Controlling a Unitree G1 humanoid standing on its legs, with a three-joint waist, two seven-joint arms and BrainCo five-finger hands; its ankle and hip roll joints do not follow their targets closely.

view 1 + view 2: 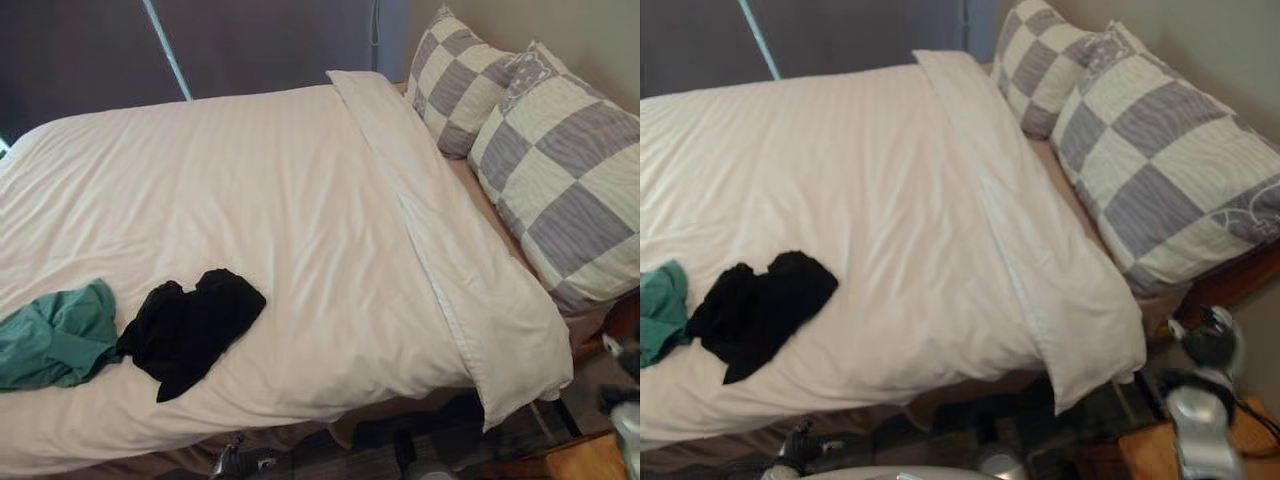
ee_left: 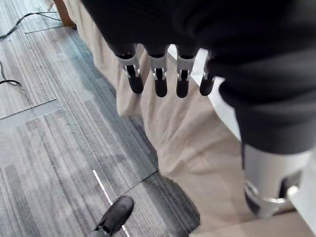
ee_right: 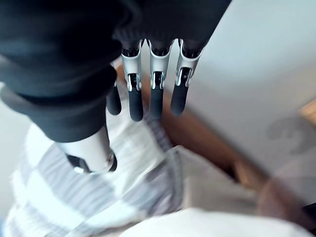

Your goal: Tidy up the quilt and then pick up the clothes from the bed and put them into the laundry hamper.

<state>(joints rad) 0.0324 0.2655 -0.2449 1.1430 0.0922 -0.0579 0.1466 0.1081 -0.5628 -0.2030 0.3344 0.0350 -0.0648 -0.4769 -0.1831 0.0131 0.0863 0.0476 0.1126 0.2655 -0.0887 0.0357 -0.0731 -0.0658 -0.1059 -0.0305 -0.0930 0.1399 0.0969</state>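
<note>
quilt (image 1: pixel 260 230) spread flat, black garment (image 1: pixel 190 330) on it

Each hand (image 2: pixel 163 74) — silver fingers, dark tips, black ribbed cover.

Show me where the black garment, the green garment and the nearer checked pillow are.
black garment (image 1: pixel 190 330), left eye view, middle of the crumpled cloth.
green garment (image 1: pixel 55 340), left eye view, middle of its folds.
nearer checked pillow (image 1: pixel 575 190), left eye view, centre of its face.
</note>
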